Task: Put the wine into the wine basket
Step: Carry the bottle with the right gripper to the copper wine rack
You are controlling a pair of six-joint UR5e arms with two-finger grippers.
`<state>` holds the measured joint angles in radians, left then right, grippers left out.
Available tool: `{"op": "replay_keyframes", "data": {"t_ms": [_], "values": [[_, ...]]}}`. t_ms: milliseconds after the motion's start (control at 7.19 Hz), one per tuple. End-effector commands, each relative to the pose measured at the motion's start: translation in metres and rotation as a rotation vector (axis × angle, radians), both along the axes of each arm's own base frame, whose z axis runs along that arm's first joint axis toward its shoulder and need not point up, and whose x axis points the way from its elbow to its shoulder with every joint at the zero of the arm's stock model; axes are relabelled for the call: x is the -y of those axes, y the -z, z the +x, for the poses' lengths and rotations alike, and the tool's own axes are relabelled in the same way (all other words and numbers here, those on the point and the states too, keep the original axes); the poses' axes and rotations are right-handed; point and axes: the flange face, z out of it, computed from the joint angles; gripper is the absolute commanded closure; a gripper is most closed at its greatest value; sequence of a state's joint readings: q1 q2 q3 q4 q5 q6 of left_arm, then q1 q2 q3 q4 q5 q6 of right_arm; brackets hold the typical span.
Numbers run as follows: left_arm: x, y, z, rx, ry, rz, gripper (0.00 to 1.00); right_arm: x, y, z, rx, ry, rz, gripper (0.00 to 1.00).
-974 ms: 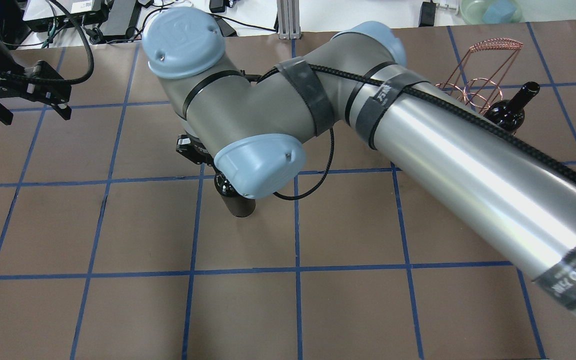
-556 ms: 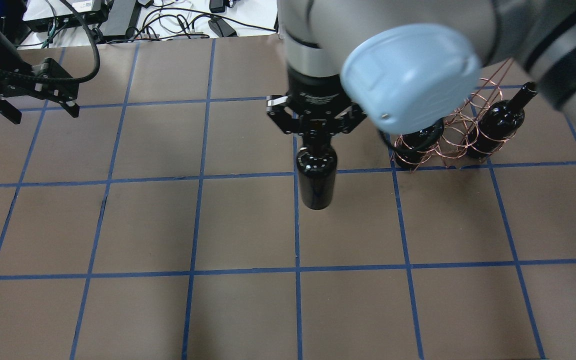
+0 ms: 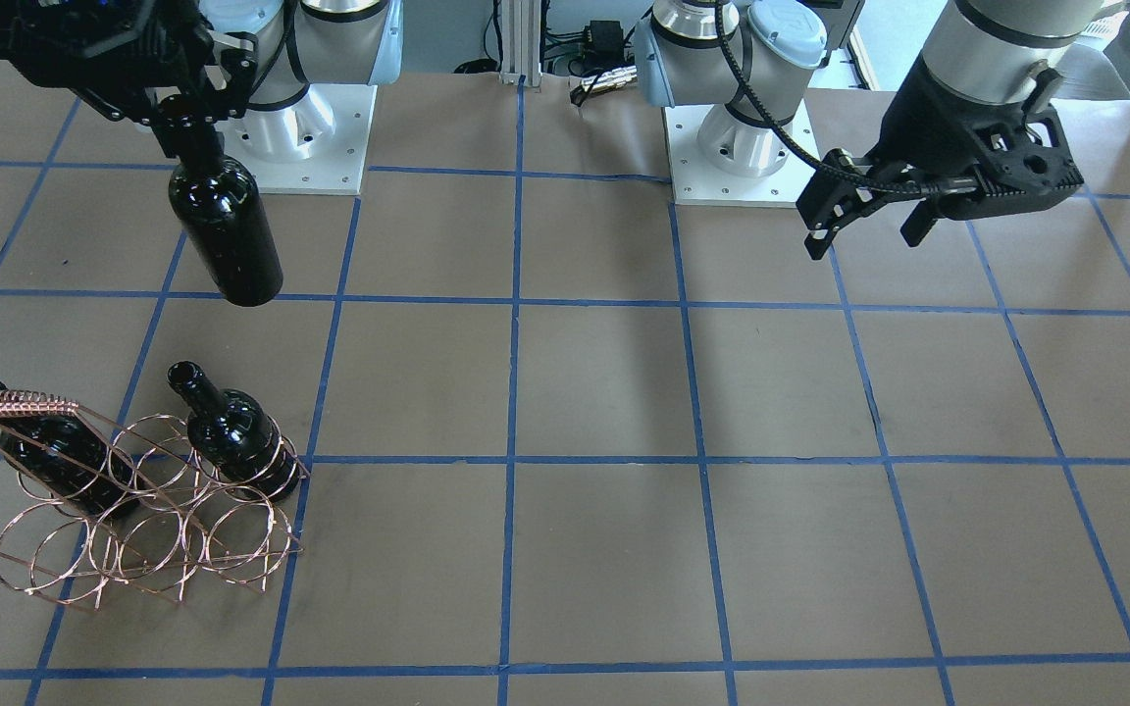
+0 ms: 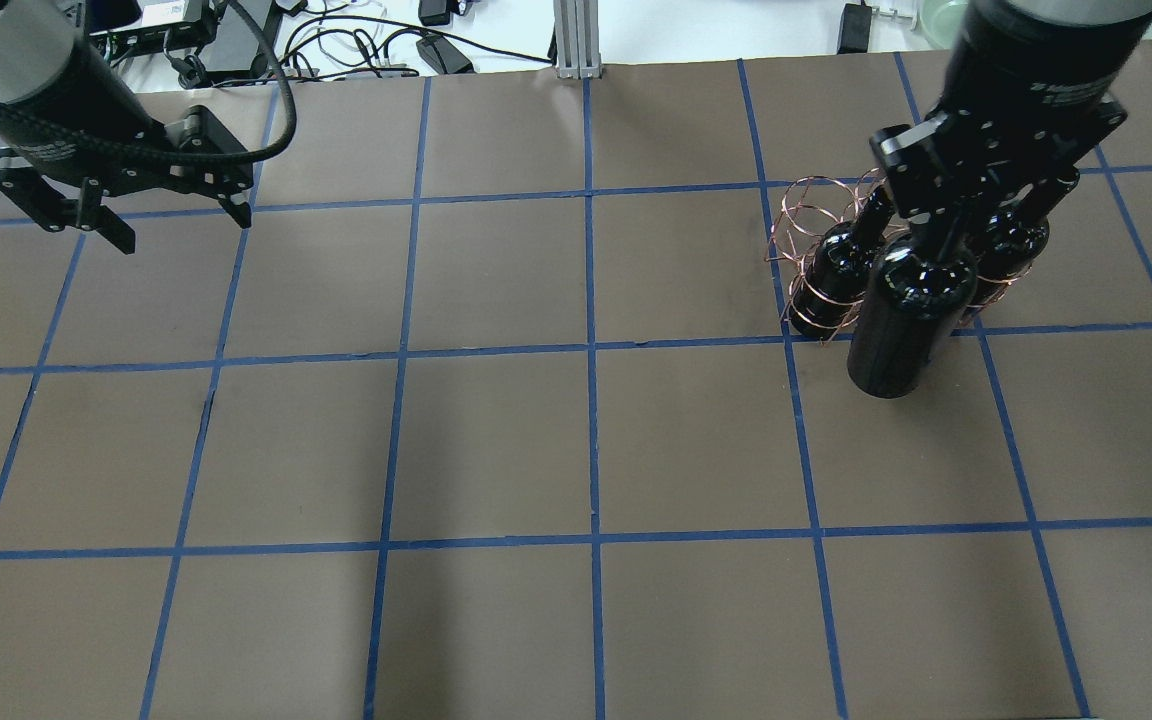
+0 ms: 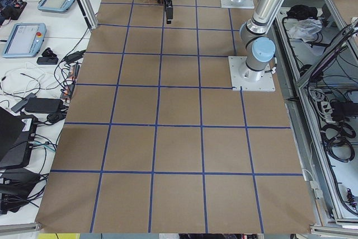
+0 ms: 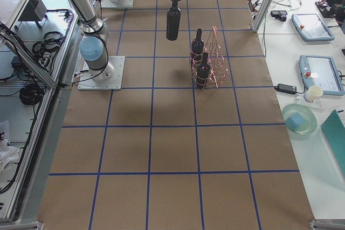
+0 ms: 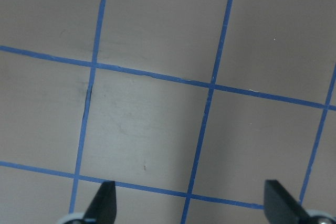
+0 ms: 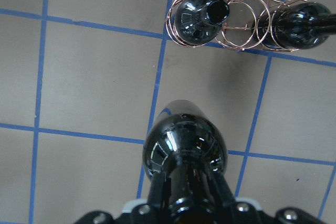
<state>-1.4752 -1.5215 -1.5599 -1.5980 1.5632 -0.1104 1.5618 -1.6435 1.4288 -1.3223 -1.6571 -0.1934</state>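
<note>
- What has the right gripper [image 4: 946, 228] got?
- It is clamped on the neck of the wine [image 4: 898, 325]. The bottle hangs below the fingers, a little tilted, clear of the table [image 4: 496, 450].
- Where's the basket [image 3: 148, 534]?
- Just ahead of the gripper, on the side away from the robot's base, and down on the table.
- Anything in the way?
- Two bottles lean inside it. One bottle [image 8: 199, 17] is dead ahead. The other bottle [image 8: 299, 27] is ahead and off to one side, with a ring [image 8: 242, 17] between them. The braided handle [image 3: 11, 402] rises over the basket by that other bottle.
- And the left gripper [image 7: 191, 205]?
- Its fingers are spread and it holds nothing, well away across the table.
</note>
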Motion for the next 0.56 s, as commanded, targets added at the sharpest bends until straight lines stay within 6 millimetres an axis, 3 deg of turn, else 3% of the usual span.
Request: {"op": "replay_keyframes", "data": {"t_ms": [0, 417], "values": [[-0.014, 0.004, -0.044, -0.002, -0.010, 0.007, 0.00, 0.018, -0.001, -0.063, 0.022, -0.011, -0.014, 1.00], [-0.017, 0.006, -0.052, 0.003, 0.019, 0.013, 0.00, 0.079, 0.022, -0.080, 0.034, -0.056, -0.084, 1.00]]}}
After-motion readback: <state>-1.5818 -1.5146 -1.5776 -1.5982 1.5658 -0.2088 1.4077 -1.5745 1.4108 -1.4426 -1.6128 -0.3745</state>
